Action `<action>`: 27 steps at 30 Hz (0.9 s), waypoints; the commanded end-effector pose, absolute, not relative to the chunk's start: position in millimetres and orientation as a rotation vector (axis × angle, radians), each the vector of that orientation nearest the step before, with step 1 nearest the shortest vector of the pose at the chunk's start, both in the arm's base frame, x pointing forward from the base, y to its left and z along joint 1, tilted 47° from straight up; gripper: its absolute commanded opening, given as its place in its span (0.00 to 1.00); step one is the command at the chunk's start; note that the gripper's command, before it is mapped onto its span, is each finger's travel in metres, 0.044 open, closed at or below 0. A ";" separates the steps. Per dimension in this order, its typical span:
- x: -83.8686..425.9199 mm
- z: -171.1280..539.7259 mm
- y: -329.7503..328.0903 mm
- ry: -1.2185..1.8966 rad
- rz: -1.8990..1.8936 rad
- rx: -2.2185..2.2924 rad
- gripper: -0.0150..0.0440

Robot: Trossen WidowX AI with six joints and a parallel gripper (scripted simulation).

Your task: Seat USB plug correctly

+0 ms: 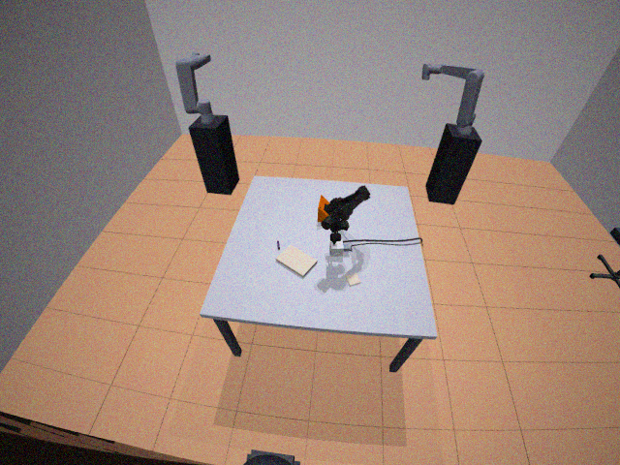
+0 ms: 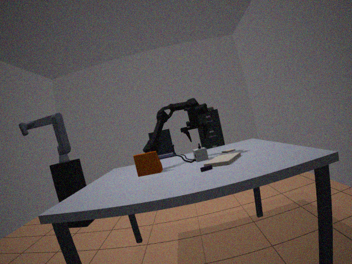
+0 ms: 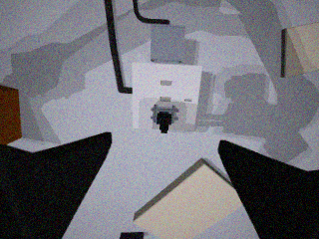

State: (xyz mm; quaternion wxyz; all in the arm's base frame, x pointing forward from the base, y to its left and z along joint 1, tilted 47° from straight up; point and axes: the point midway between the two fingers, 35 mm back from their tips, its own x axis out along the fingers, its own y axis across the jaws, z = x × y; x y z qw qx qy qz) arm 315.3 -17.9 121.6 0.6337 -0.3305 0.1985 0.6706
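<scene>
The white power cube [image 1: 336,248] [image 2: 200,155] [image 3: 143,77] stands on the table, with small slots in its top. The dark USB plug [image 2: 199,146] [image 3: 163,119] stands upright in the cube's top, near the edge that faces the fingers in the wrist view. How deep it sits and which way round it is cannot be told. My gripper [image 2: 198,139] [image 3: 165,141] is open and empty, pointing down above the cube. In the wrist view the plug appears between and slightly beyond the fingertips, touched by neither. In the top view the gripper covers the plug.
Black cables [image 1: 386,240] [image 3: 113,50] run from the cube's side; a grey block [image 3: 167,42] adjoins it. A cream book [image 1: 296,260] [image 2: 223,159] [image 3: 191,204], small pad [image 1: 353,279] [image 3: 303,50] and dark stick [image 1: 278,245] [image 2: 206,168] lie nearby. An orange block [image 1: 323,212] [image 2: 147,164] stands near the arm.
</scene>
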 end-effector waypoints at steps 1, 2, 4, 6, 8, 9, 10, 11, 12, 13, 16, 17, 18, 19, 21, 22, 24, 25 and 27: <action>314.5 118.5 -14.1 0.455 1.535 -0.747 1.00; 314.5 117.9 -13.3 0.455 1.535 -0.747 1.00; 314.6 116.5 -11.8 0.455 1.535 -0.747 1.00; 314.6 115.2 -10.3 0.455 1.535 -0.746 1.00; 314.7 113.9 -8.9 0.455 1.534 -0.746 1.00; 314.7 113.2 -8.1 0.455 1.534 -0.746 1.00; 314.7 112.5 -7.4 0.455 1.534 -0.746 1.00; 314.8 111.9 -6.7 0.455 1.534 -0.746 1.00; 314.8 111.2 -6.0 0.455 1.534 -0.746 1.00; 314.8 110.5 -5.2 0.454 1.534 -0.746 1.00; 314.9 108.5 -3.0 0.454 1.534 -0.746 1.00; 314.9 107.8 -2.3 0.454 1.534 -0.746 1.00; 314.9 107.1 -1.6 0.454 1.534 -0.746 1.00; 314.9 106.4 -0.9 0.454 1.534 -0.746 1.00; 315.0 105.1 0.6 0.454 1.534 -0.746 1.00; 315.0 104.5 1.2 0.454 1.534 -0.746 1.00; 315.0 104.1 1.6 0.454 1.534 -0.746 1.00; 315.0 104.1 1.6 0.454 1.534 -0.746 1.00; 315.0 104.1 1.6 0.454 1.534 -0.746 1.00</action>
